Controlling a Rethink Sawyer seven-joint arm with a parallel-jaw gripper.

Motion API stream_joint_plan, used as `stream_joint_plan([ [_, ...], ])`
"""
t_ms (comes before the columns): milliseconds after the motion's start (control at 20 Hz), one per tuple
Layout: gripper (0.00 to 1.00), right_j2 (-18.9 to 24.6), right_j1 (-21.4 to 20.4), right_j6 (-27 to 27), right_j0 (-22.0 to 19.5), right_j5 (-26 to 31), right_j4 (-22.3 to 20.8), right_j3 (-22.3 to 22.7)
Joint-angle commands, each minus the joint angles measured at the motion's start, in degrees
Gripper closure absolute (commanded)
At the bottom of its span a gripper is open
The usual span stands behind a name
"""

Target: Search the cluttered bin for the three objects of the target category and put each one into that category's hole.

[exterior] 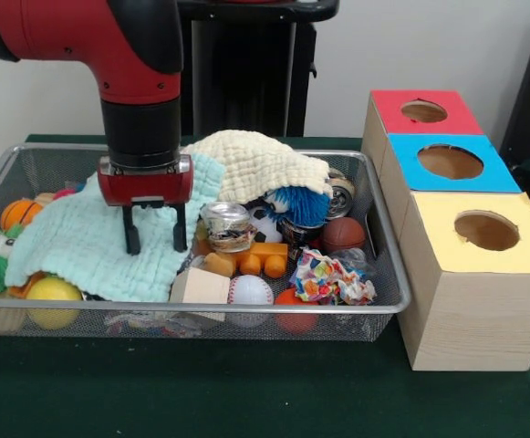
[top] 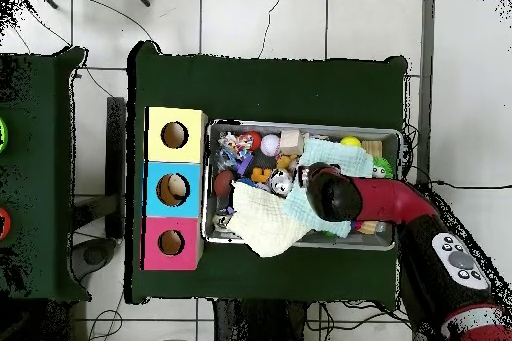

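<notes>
The silver wire-mesh bin point(exterior: 246, 311) is full of clutter. My gripper point(exterior: 155, 239) hangs open and empty in its left half, with its fingertips point(exterior: 131, 242) at the surface of a mint-green cloth point(exterior: 82, 246). A clear creased plastic bottle point(exterior: 228, 226) lies just right of the gripper, partly under a cream cloth point(exterior: 255, 164). More clear plastic point(exterior: 361, 262) shows by the right wall. I see no blue-and-white label. The blue-topped box's hole point(exterior: 450, 161) is right of the bin. In the overhead view the arm's wrist point(top: 325, 193) covers the gripper, and something pale shows in the blue box's hole point(top: 175, 189).
A red-topped box point(exterior: 424, 111) and a yellow-topped box point(exterior: 486, 230) flank the blue one. A metal can point(exterior: 340, 196), a patterned rag point(exterior: 330, 278), a blue spiky ball point(exterior: 299, 205), a baseball point(exterior: 251, 290) and several balls and blocks crowd the bin.
</notes>
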Motion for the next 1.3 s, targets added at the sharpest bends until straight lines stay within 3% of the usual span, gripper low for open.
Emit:
stream_joint_plan([
  [50, 0.0, -0.9, 9.0, -0.2, 0.8, -1.5, -4.9, -4.1],
  [550, 0.0, -1.7, 13.8, -0.3, 2.9, -2.3, -5.6, -10.3],
  [750, 0.0, -1.7, 14.5, 0.2, 2.9, -4.7, -6.1, -10.7],
  [800, 1.0, -1.2, 14.5, 0.0, 2.3, -6.3, -6.3, -10.3],
  [1300, 1.0, -3.1, 12.2, 1.4, 3.8, -6.4, -5.2, -8.8],
])
